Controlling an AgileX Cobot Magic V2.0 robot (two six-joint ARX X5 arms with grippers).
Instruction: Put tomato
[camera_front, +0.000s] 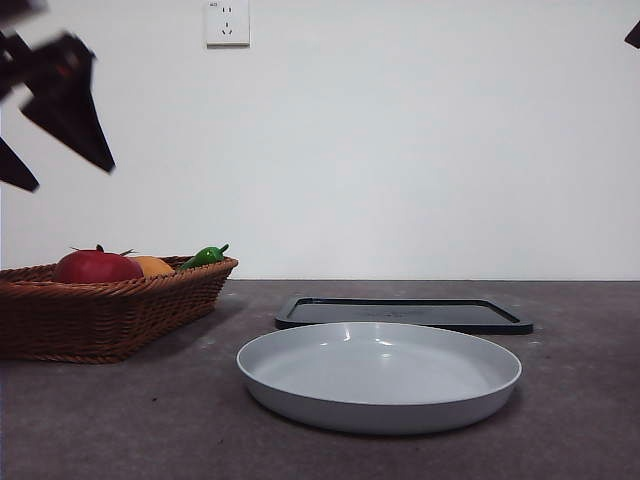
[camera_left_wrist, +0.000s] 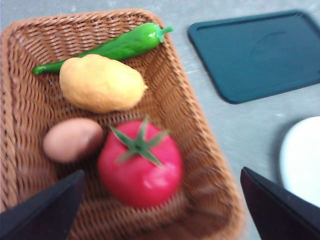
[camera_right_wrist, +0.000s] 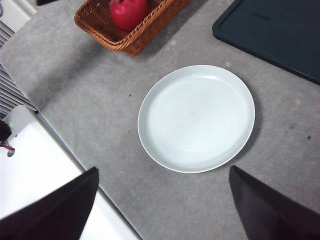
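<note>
The red tomato (camera_front: 96, 267) with a green stem lies in the wicker basket (camera_front: 110, 310) at the left. The left wrist view shows it close (camera_left_wrist: 139, 167), and the right wrist view shows it at the basket's near end (camera_right_wrist: 128, 12). My left gripper (camera_front: 60, 140) hangs open high above the basket, its jaws wide apart over the tomato (camera_left_wrist: 162, 205). My right gripper (camera_right_wrist: 162, 205) is open and empty, high above the table to the right of the grey plate (camera_front: 380, 375), which also shows in the right wrist view (camera_right_wrist: 196, 118).
In the basket (camera_left_wrist: 200, 130) also lie a yellow-orange fruit (camera_left_wrist: 100, 83), a green pepper (camera_left_wrist: 120, 46) and a brown egg-like thing (camera_left_wrist: 72, 139). A dark flat tray (camera_front: 405, 313) lies behind the plate. A table edge and white equipment (camera_right_wrist: 45, 175) show under my right arm.
</note>
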